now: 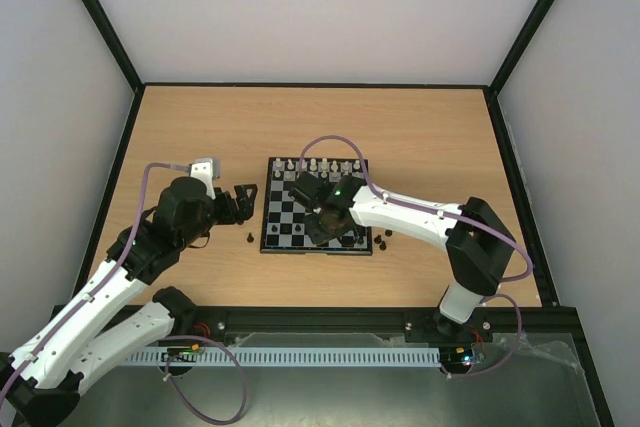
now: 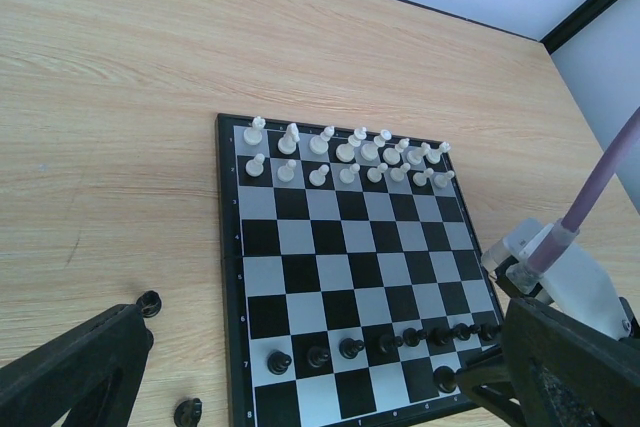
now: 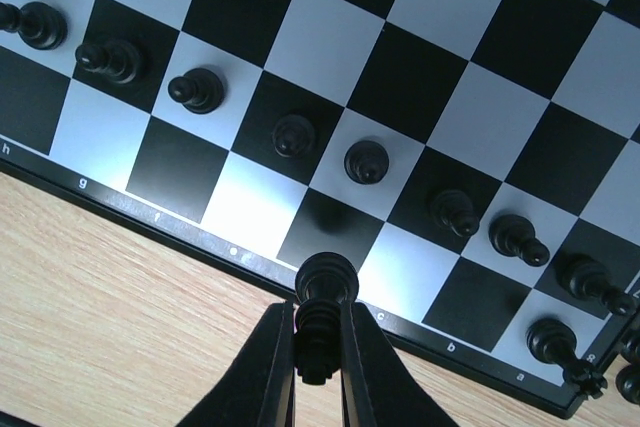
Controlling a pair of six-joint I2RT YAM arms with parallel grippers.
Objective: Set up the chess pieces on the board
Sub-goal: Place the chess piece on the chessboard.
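Right wrist view looks down the two dark fingers of the right gripper (image 3: 320,319), and they are pinched tight on one small black chess piece (image 3: 327,279). The piece's long way runs along the fingers and points down at the small black and light-grey checkered board (image 3: 330,42). It hangs just over the near edge of the board, close to a dark square (image 3: 322,225) in the nearest row that has a soft shadow on it. I think that square is where the piece should go, so the next move is mostly down and a little forward. A row of little black pieces (image 3: 367,160) stands just behind that square, so the fingers must not bump them. One more black piece (image 3: 552,339) stands at the corner of the board.

Top view hides the held piece under the right arm. It does show the left gripper (image 1: 243,203) just beside the left side of the board, jaws wide with nothing in them. The right arm is the nearer one to the bare squares.

Left wrist view shows what the others do not. The white pieces (image 2: 345,159) fill the two far rows, and loose black pieces (image 2: 148,302) lie on the light wooden table (image 2: 120,97) by the board.
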